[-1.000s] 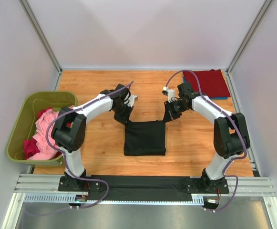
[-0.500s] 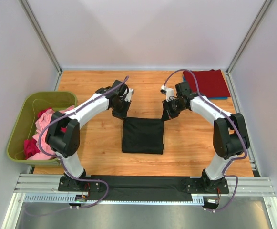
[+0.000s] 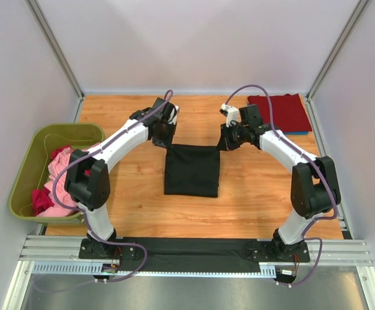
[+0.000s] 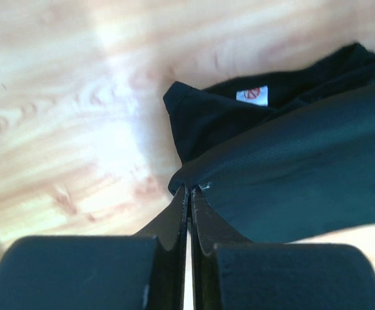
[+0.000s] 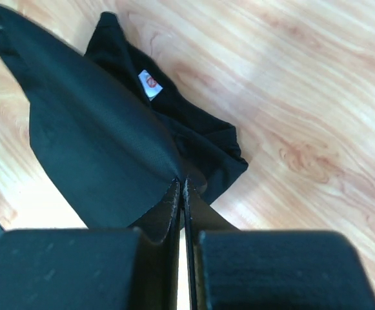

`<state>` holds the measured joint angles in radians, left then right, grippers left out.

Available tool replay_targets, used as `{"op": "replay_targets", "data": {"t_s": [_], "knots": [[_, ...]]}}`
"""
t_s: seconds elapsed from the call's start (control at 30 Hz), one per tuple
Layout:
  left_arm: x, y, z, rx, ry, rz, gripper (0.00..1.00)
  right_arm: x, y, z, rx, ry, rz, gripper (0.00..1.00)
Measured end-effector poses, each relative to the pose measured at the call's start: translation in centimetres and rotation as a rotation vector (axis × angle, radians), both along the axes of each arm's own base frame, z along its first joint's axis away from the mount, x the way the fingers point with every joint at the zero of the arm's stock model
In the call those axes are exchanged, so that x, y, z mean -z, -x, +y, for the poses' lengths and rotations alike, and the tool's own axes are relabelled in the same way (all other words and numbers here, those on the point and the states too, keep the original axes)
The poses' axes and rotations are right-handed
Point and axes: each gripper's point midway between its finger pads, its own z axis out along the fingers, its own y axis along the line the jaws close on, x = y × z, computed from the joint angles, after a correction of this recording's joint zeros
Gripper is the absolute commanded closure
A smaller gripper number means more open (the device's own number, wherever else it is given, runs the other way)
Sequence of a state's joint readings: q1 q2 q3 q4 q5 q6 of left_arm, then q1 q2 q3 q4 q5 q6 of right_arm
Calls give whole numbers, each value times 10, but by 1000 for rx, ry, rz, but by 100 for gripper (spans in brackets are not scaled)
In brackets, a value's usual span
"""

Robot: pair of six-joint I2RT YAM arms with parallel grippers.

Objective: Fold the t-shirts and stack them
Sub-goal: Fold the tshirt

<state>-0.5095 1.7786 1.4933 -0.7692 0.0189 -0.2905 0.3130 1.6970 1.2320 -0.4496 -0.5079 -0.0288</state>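
Folding under way: black t-shirt (image 3: 192, 171), mid-table, partly folded, far edge lifted off the wood.
Left gripper (image 3: 166, 143): pinched tight on the shirt's far left corner.
Right gripper (image 3: 224, 143): pinched likewise on the far right corner.
Done, by my reckoning: dark red t-shirt (image 3: 279, 113), folded at the far right corner atop a blue t-shirt (image 3: 295, 133).
Left to do: pink and magenta t-shirts (image 3: 61, 174), heaped unfolded in the olive bin (image 3: 29, 171).
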Motion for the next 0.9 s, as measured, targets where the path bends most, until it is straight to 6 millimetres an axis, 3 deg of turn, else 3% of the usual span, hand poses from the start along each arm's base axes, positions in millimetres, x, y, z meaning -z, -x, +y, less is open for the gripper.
{"op": "replay_targets", "data": {"t_s": [0.1, 0.3, 0.37, 0.43, 0.53, 0.57, 0.73, 0.9], "knots": [[5, -17, -4, -14, -18, -12, 100, 1, -6, 1, 14, -2, -13, 100], [47, -49, -4, -50, -57, 57, 98, 27, -25, -2, 70, 37, 10, 100], [57, -62, -3, -70, -56, 62, 90, 40, -35, -5, 100, 66, 19, 98], [61, -81, -1, -90, -51, 65, 70, 51, -46, -9, 138, 99, 23, 99], [51, -117, -4, -115, -10, 19, 59, 62, -58, -20, 215, 159, 26, 81], [45, -124, -5, -119, 5, 2, 57, 63, -59, -23, 235, 170, 26, 67], [20, -128, 2, -127, 37, -34, 53, 53, -65, -36, 330, 190, 22, 50], [3, -101, -7, -72, 110, -9, 53, 34, -56, -37, 385, 154, 56, 47]]}}
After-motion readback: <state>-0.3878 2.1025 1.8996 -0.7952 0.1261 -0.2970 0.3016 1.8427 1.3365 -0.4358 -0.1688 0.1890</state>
